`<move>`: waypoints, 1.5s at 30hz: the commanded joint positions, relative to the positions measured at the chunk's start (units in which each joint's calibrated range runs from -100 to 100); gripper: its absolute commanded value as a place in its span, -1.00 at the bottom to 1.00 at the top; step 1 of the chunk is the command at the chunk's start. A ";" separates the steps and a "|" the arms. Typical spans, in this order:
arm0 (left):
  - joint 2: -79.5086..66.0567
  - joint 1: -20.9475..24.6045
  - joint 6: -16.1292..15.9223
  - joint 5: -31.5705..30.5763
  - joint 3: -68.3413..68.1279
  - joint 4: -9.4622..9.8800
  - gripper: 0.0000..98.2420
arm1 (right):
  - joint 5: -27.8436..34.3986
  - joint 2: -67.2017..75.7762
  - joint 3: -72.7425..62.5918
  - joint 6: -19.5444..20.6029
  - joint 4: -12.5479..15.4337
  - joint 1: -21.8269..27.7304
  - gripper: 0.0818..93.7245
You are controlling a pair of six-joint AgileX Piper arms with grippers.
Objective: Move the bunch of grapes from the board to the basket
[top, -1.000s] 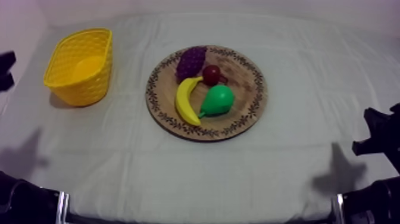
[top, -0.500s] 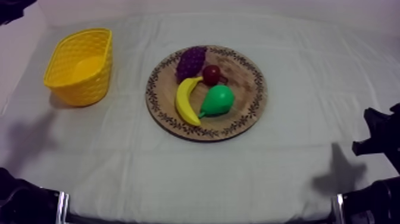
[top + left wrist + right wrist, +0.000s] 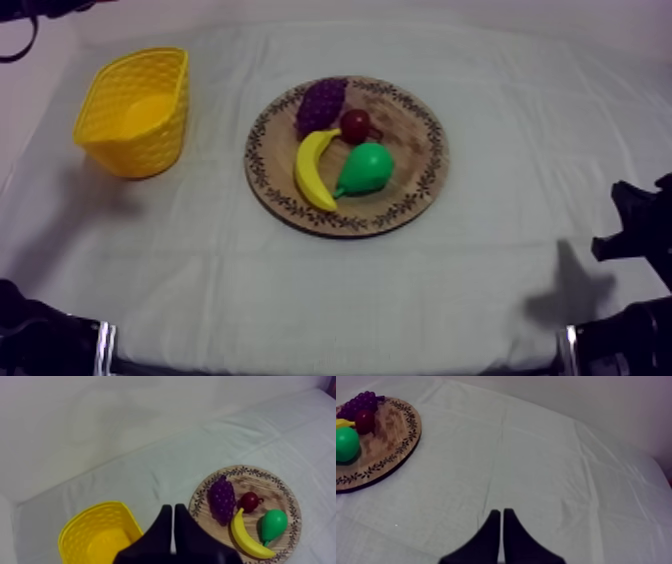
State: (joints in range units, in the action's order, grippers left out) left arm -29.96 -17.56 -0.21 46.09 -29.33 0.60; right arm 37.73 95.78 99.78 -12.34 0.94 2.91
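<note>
**Both end effectors clenched on nothing; grapes on the board**

The left end effector (image 3: 173, 508) is clenched, its two black fingers pressed together into a narrow wedge with nothing between them. Seen from its wrist, the tips are lined up with the gap between the yellow basket (image 3: 75, 526) and the wooden board (image 3: 282, 488). The basket is found just to one side of the tips and the board to the other.

The bunch of grapes (image 3: 221, 499) is laid on the board's edge nearest this end effector, apart from it. A small red fruit (image 3: 249, 501) is set just past the grapes and appears to touch them, though contact cannot be confirmed. A banana (image 3: 245, 538) and a pear (image 3: 272, 523) are placed beside these.

The right end effector (image 3: 501, 512) is likewise clenched on nothing and is held over bare tabletop (image 3: 546, 466), with the board well off to its left.
</note>
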 commanded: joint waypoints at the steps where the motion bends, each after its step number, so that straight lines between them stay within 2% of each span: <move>1: 2.70 -0.07 -0.19 0.07 1.74 0.04 -1.00 | 0.01 -0.02 -0.01 -0.03 0.01 0.00 -0.99; 10: 12.78 -1.31 -1.10 3.74 12.02 0.19 -1.00 | 0.01 -0.02 -0.01 -0.01 0.01 0.00 -0.99; 23: 26.24 -3.60 -2.08 15.84 29.13 0.35 -1.00 | 0.01 -0.02 -0.01 -0.01 0.01 0.00 -0.99; 32: 38.04 -5.48 -1.63 23.26 38.38 0.54 -1.00 | 0.01 -0.02 -0.01 -0.04 0.01 0.00 -0.99; 45: 51.43 -5.96 -0.50 26.27 44.28 0.57 -1.00 | 0.01 -0.02 -0.01 -0.05 0.01 0.00 -0.99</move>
State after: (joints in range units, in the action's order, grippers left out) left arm 20.48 -23.48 -0.76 72.20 14.86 1.14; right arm 37.73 95.78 99.78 -12.36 0.94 2.91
